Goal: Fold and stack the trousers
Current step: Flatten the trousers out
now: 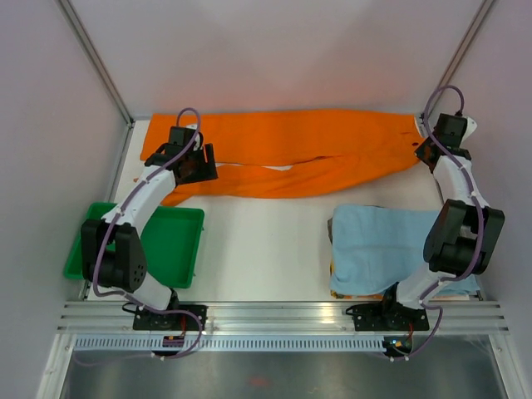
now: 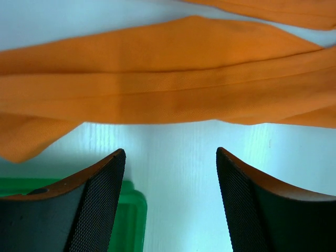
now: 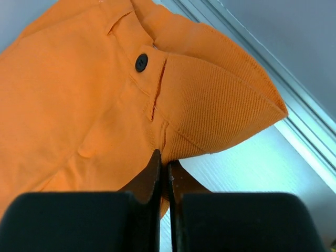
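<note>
The orange trousers (image 1: 316, 137) lie spread along the back of the table, waist to the right and both legs running left. My right gripper (image 1: 424, 152) sits at the waist end. In the right wrist view it (image 3: 164, 163) is shut on the trousers' (image 3: 79, 105) waistband edge, just below the black button (image 3: 141, 62), with the band bulging up beside it. My left gripper (image 1: 202, 166) hovers over the leg ends at the left. In the left wrist view it (image 2: 170, 152) is open and holds nothing. The folds of the trousers (image 2: 168, 84) lie just beyond its fingertips.
A green tray (image 1: 170, 241) stands at the front left, and its corner (image 2: 126, 220) shows under my left fingers. A light blue cloth (image 1: 378, 245) lies at the front right by the right arm's base. Side walls and a metal rail (image 1: 283, 314) bound the table.
</note>
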Robot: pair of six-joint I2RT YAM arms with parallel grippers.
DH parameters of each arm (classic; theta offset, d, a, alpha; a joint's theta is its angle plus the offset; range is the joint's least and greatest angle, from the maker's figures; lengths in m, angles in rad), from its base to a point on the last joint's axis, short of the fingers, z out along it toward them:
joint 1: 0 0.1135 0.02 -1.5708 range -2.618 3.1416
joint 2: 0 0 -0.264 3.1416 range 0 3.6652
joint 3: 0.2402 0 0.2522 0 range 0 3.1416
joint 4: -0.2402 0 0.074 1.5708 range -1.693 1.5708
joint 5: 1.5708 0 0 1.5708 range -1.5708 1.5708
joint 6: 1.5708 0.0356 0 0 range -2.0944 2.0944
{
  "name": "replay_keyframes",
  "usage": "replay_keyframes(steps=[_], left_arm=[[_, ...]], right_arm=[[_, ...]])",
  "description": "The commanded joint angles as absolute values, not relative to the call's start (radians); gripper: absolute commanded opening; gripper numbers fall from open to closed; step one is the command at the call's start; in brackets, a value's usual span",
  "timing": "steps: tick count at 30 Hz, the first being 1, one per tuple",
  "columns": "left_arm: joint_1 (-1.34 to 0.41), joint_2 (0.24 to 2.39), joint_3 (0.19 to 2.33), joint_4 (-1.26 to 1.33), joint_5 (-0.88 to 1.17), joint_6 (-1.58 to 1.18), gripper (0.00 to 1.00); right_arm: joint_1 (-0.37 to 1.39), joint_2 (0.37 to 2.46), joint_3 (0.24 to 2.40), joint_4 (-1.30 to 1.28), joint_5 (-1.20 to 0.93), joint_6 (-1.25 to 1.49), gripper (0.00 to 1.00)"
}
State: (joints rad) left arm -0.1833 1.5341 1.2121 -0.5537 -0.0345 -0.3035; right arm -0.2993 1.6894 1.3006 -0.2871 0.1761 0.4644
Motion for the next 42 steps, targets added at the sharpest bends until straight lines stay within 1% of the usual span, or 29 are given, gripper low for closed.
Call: replay_keyframes(steps=[1,3,4,5,6,8,11,16,17,19,23,25,27,29,30,32,34,35,36,38,42], left_arm=[[-0.23,1.58,1.31,-0.546,0.018,-0.224,0.75],[-0.282,1.604,1.348,-0.546,0.037,-0.209,0.75],[-0.322,1.611,1.356,-0.545,0.04,-0.209,0.75],[-0.342,1.617,1.371,-0.542,0.04,-0.209,0.75],[-0.365,1.629,1.376,-0.537,0.04,-0.209,0.75],[-0.425,1.644,1.379,-0.509,0.034,-0.218,0.75],[-0.489,1.695,1.39,-0.467,0.028,-0.247,0.75],[-0.564,1.851,1.463,-0.454,0.012,-0.247,0.75],[-0.572,1.876,1.501,-0.46,-0.026,-0.241,0.75],[-0.58,1.923,1.541,-0.472,-0.04,-0.213,0.76],[-0.578,2.038,1.661,-0.521,-0.1,-0.212,0.77],[-0.578,2.06,1.674,-0.515,-0.1,-0.193,0.77],[-0.578,2.097,1.687,-0.52,-0.101,-0.183,0.73],[-0.574,2.118,1.701,-0.537,-0.107,-0.184,0.68],[-0.571,2.135,1.706,-0.544,-0.104,-0.196,0.61],[-0.565,2.138,1.697,-0.561,-0.095,-0.21,0.52],[-0.554,2.12,1.674,-0.558,-0.092,-0.227,0.46],[-0.549,2.112,1.652,-0.558,-0.084,-0.238,0.4],[-0.54,2.103,1.641,-0.56,-0.081,-0.242,0.23],[-0.529,2.068,1.614,-0.561,-0.074,-0.25,0.03],[-0.5,1.973,1.556,-0.558,-0.083,-0.252,0.02]], right_arm=[[-0.307,1.693,1.359,-0.41,0.164,0.362,0.07],[-0.307,1.744,1.437,-0.445,0.16,0.33,0.08],[-0.307,1.809,1.469,-0.477,0.128,0.312,0.06],[-0.307,1.844,1.549,-0.498,0.115,0.299,0.04],[-0.305,1.879,1.59,-0.518,0.103,0.292,0.0],[-0.305,1.959,1.681,-0.538,0.052,0.265,0.0],[-0.302,2.016,1.733,-0.517,0.016,0.259,0.0],[-0.302,2.029,1.713,-0.473,0.021,0.25,0.0],[-0.302,2.025,1.688,-0.468,0.018,0.244,0.0],[-0.302,2.0,1.654,-0.457,0.02,0.244,0.0],[-0.302,1.924,1.472,-0.385,0.023,0.258,0.0],[-0.302,1.89,1.413,-0.368,0.029,0.253,0.0],[-0.302,1.875,1.394,-0.37,0.038,0.247,0.0],[-0.304,1.868,1.39,-0.373,0.054,0.249,0.0],[-0.302,1.862,1.391,-0.373,0.057,0.249,0.0],[-0.304,1.858,1.397,-0.373,0.061,0.249,0.0],[-0.304,1.853,1.405,-0.373,0.064,0.249,0.0],[-0.304,1.852,1.408,-0.373,0.067,0.247,0.0],[-0.304,1.853,1.41,-0.374,0.069,0.247,0.0],[-0.304,1.852,1.411,-0.376,0.072,0.244,0.0],[-0.304,1.847,1.398,-0.374,0.081,0.244,0.0]])
